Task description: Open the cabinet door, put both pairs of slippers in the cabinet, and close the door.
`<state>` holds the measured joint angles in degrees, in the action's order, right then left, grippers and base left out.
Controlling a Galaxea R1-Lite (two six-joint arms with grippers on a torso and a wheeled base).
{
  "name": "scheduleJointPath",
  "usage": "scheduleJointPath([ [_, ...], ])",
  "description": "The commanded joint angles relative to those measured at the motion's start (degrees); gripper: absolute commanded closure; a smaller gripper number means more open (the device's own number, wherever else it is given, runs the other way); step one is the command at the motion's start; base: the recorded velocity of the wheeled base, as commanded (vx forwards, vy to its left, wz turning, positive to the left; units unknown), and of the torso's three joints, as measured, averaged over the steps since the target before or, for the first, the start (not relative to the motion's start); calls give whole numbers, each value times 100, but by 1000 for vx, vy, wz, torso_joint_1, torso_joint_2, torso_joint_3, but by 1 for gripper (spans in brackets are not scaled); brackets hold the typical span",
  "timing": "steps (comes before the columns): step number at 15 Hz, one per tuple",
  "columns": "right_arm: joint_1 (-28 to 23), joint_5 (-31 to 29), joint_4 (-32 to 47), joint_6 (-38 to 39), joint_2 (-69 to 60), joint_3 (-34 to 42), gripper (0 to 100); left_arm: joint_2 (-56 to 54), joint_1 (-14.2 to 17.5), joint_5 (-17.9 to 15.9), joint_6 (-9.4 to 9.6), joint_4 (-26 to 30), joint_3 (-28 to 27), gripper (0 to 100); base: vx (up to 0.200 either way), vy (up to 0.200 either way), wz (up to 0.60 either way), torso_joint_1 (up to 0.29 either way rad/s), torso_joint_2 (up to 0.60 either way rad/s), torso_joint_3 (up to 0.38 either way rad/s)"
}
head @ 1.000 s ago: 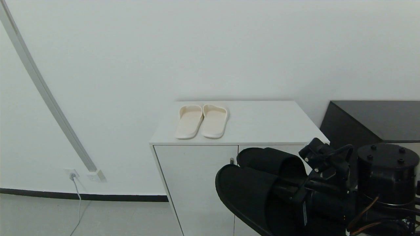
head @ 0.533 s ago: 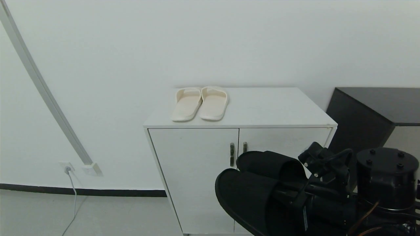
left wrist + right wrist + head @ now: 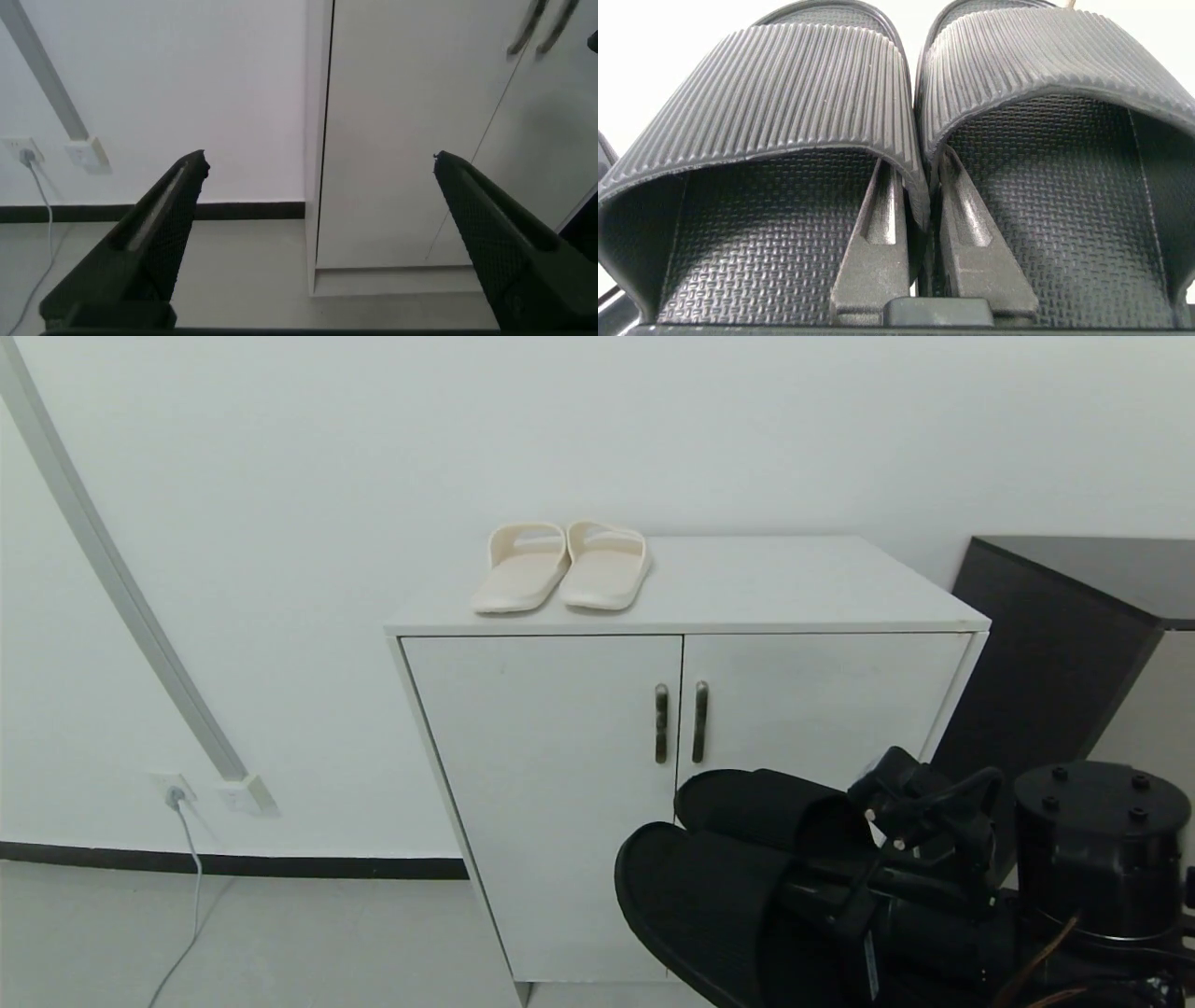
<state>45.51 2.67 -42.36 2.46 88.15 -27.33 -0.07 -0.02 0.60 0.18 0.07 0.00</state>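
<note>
In the head view, we are seeing the cabinet (image 3: 541, 784) with both doors shut, the beige slippers (image 3: 560, 569) lying on its top, and the black slippers (image 3: 747, 868) held low before it; nothing is stowed yet. In the left wrist view, the left gripper (image 3: 318, 168) is gaping wide and empty. In the right wrist view, the right gripper (image 3: 917, 173) is pinching the black slippers' (image 3: 785, 103) adjoining walls together.

Bright, even, diffuse light whitens the wall (image 3: 280, 476) and cabinet (image 3: 541, 784). The black slippers (image 3: 728, 896) at 5 o'clock read dark. The conduit (image 3: 121, 581) at 9 o'clock bows with edge distortion.
</note>
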Motion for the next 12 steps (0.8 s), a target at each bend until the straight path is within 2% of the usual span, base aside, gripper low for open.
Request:
scheduleJointPath([
  [1, 2, 5, 0, 0, 9, 9, 100, 7, 2, 2, 8, 1, 0, 0, 0, 0, 0, -149, 481, 330],
  [10, 2, 5, -9, 0, 9, 44, 100, 7, 2, -7, 8, 19, -9, 0, 0, 0, 0, -98, 460, 354],
  [12, 2, -3, -9, 0, 9, 52, 100, 7, 2, 11, 78, 1, -35, 0, 0, 0, 0, -29, 437, 405],
])
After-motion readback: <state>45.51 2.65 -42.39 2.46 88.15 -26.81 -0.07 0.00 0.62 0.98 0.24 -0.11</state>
